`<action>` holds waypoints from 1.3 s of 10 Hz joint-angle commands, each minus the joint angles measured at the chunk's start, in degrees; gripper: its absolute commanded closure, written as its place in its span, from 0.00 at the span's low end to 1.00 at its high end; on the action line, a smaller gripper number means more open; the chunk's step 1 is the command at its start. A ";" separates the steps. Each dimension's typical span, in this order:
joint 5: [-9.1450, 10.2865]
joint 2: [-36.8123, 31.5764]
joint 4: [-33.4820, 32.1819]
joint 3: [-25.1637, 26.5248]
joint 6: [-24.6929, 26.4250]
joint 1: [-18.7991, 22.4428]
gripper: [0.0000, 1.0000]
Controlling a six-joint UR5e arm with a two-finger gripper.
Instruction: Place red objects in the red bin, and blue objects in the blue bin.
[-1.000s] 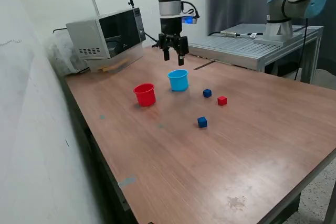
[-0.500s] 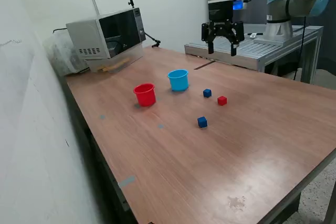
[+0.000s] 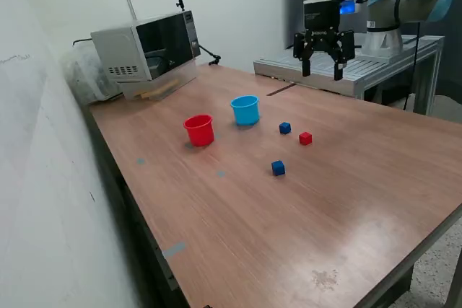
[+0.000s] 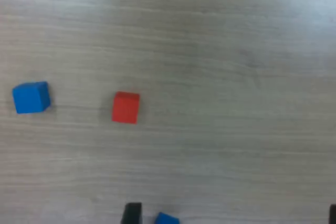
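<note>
Red cube [image 3: 305, 138] on the bare wooden table [image 3: 346, 200], just beside a blue cube [image 3: 285, 128]; second blue cube [image 3: 278, 168] a little apart, nearer the camera. Toward the exterior view's left, light blue cup [image 3: 245, 110] and red cup [image 3: 199, 130] — upright, near each other. Well above the cubes, gripper [image 3: 323, 72] — fingers spread apart, nothing between them. Microwave [image 3: 148, 50] at the far corner.

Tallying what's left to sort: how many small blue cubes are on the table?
2. One blue cube sits just beside the red cube, toward the light blue cup; the other blue cube lies apart, nearer the camera. Cup interiors are only partly visible.
</note>
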 commanded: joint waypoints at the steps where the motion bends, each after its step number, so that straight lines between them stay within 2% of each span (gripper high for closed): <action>1: 1.74 2.04 1.12 -1.53 -21.96 1.04 0.00; 2: 7.51 2.13 5.74 -2.49 -32.11 0.69 0.00; 3: 9.40 3.96 9.00 -4.41 -36.13 0.16 0.00; 5: 9.94 9.32 8.52 -8.63 -35.74 -0.02 0.00; 7: 9.95 11.27 2.48 -11.01 -23.05 0.42 0.00; 10: 9.51 13.29 1.83 -12.43 -22.03 4.10 0.00; 12: 8.89 14.61 -0.35 -11.64 -11.36 6.39 0.00; 13: 7.41 14.70 -1.15 -11.46 -5.64 6.49 0.00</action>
